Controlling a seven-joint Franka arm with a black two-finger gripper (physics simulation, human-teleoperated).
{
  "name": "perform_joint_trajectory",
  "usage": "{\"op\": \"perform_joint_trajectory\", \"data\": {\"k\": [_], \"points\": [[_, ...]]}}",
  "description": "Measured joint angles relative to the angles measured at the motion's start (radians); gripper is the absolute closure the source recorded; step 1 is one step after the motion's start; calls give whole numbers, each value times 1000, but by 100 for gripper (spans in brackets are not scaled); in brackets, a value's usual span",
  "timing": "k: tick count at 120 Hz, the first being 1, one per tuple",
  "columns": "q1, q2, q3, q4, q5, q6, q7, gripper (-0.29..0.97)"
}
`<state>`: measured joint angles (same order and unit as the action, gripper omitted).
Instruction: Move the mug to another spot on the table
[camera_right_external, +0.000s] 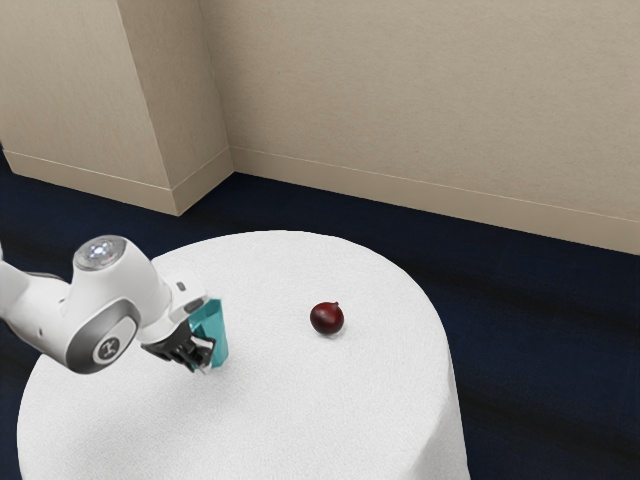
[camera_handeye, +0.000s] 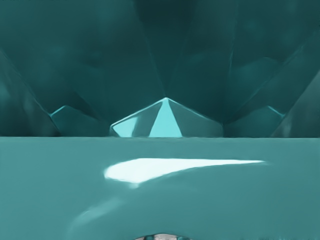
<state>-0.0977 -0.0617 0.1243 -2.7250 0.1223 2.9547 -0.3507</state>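
Here we are at the round white table, and the arm comes in low from the exterior view's left, white links bent over the cloth. The gripper is right up against the mug, pressed to its lower side on the arm's side. It's a teal mug, standing near the table's middle, a little to the exterior view's left, about upright as far as I can see. I can't make out whether its base is on the cloth or just off it.

The jaws? Honestly, I cannot tell. The black hand overlaps the mug, and from here it's not clear whether it's clamped on or merely alongside.

From the hand's own camera it's teal all over: the mug sits right under the lens, dark angular facets above, a bright glare streak across a smooth band below.

Over toward the exterior view's right, well apart from the mug, sits a dark red fruit near the table's middle, alone on the cloth.
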Motion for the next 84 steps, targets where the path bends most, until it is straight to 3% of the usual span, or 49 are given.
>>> {"op": "perform_joint_trajectory", "data": {"k": [11, 29, 45, 84], "points": [[1, 2, -1, 0, 0, 0, -5, 70], [2, -2, -20, -1, 1, -13, -17, 37], [-6, -29, -34, -21, 2, -57, -45, 20], [-4, -173, -51, -32, 4, -163, -111, 4]]}}
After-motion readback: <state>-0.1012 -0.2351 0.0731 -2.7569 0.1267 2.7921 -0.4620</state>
